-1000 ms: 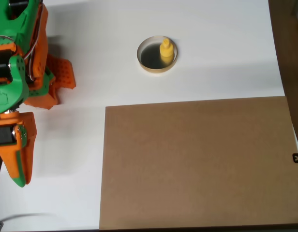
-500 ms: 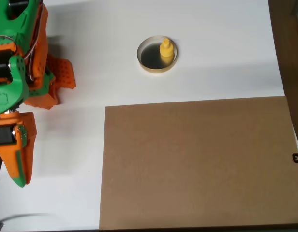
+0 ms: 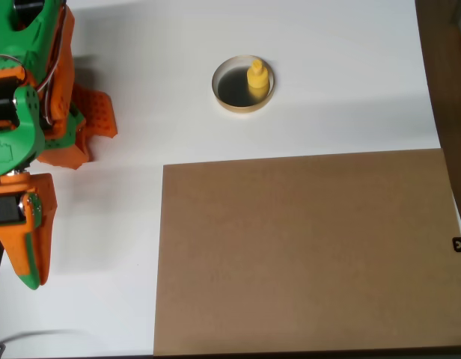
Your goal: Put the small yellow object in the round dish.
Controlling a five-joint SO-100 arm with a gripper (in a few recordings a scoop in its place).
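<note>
overhead view: small yellow object (image 3: 257,78) sits upright inside the round dish (image 3: 224,100), on the right part of the dish's dark inside, close to the right rim. knob on top, wider base below. dish rests on the white table (image 3: 343,82), upper middle of the picture, well apart from everything else.

arm (image 3: 21,112) is at the far left edge, green and orange, folded back on itself. gripper (image 3: 92,127) is the orange and green claw at the lower left of the picture, low over the table, well apart from the dish and touching neither task thing. nothing seen between its fingers. fingers overlap from this angle and part is hidden by the arm, so cannot tell if the claw is released or clenched.

brown board (image 3: 305,250) lies flat on the table and covers most of the lower right, its top edge below the dish with a strip of white table between them. dark wooden surface (image 3: 447,67) runs along the right edge past the table. small black piece (image 3: 458,244) at the board's right edge, too small to tell what it is.
</note>
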